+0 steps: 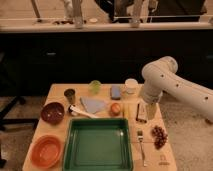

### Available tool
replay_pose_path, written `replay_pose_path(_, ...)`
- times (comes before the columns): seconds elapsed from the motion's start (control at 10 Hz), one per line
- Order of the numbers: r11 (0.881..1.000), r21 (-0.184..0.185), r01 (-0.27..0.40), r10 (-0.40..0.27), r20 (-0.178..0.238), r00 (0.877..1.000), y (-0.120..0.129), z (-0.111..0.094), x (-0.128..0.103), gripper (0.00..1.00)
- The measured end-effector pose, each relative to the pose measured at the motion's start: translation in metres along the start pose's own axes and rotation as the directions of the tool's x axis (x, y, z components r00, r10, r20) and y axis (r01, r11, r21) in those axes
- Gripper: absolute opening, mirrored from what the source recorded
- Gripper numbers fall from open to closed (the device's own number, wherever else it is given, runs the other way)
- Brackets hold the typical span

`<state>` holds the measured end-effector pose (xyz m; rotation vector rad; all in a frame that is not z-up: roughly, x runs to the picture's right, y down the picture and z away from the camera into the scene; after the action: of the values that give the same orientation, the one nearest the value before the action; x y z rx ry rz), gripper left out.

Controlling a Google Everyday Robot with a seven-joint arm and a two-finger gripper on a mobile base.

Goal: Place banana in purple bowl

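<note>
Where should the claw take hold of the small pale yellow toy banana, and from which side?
Grip the small pale yellow toy banana across its middle, coming straight down from above. It lies flat and slender, pointing away from the camera, so the jaws would close on its long sides. The claw hangs to its right in the view, beyond a dark brown object.

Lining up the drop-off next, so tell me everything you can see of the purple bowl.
The purple bowl is round, dark maroon-purple with a glossy inside, upright and apparently empty. It sits at the table's left edge, beyond the orange bowl, apart from it; a white utensil lies just to its right, contact unclear. The gripper hangs far off, over the right side.
</note>
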<state>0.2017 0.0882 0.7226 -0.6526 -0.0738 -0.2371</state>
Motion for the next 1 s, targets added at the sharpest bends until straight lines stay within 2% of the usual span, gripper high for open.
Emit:
replay_pose_path(0.2,1.000,-0.007,0.028,-0.028,0.006,1.000,-0.016,0.002,-0.016,0.80)
replay_pose_path(0.4,0.999,-0.031,0.043,-0.043,0.009,0.999,-0.026,0.011,-0.024,0.80)
replay_pose_path(0.7,0.995,-0.068,0.073,-0.071,0.033,0.997,-0.038,0.026,-0.040,0.80)
replay_pose_path(1.0,0.991,-0.098,0.087,-0.081,0.059,0.995,-0.045,0.038,-0.047,0.80)
